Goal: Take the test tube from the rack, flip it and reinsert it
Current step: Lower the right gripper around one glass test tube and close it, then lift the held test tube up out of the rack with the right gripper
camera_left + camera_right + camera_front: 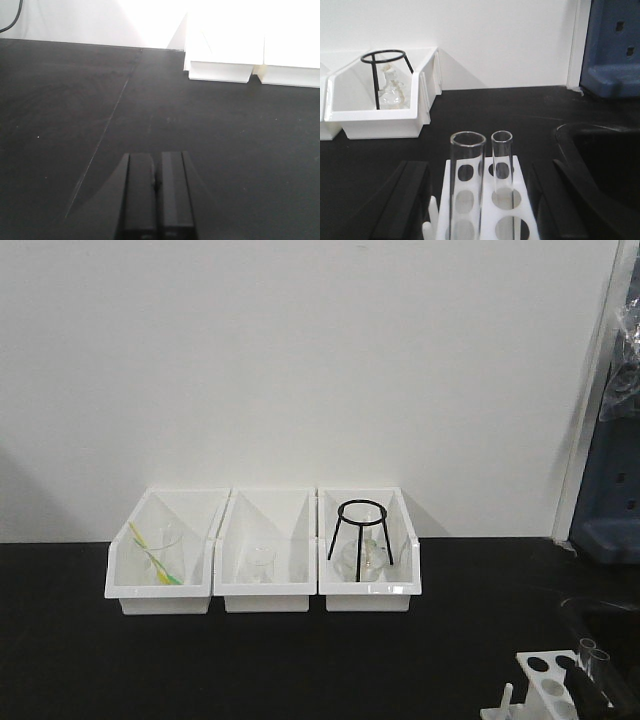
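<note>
The white rack (pixel 485 200) stands on the black table between the fingers of my right gripper (pixel 477 170), which is open and holds nothing. Two clear test tubes stand upright in it, mouths up: a wider one (pixel 466 185) on the left and a slimmer one (pixel 502 165) on the right. Neither finger touches a tube. In the front view the rack (pixel 545 672) and the tubes (pixel 592 658) sit at the bottom right, with dark parts of my right gripper beside them. My left gripper (pixel 157 192) is shut and empty, low over bare black table.
Three white bins (pixel 265 590) line the back wall; the right one holds a black tripod stand (pixel 360 530) and glassware. A black basin (pixel 600 165) lies just right of the rack. A blue unit (pixel 610 490) stands at the far right.
</note>
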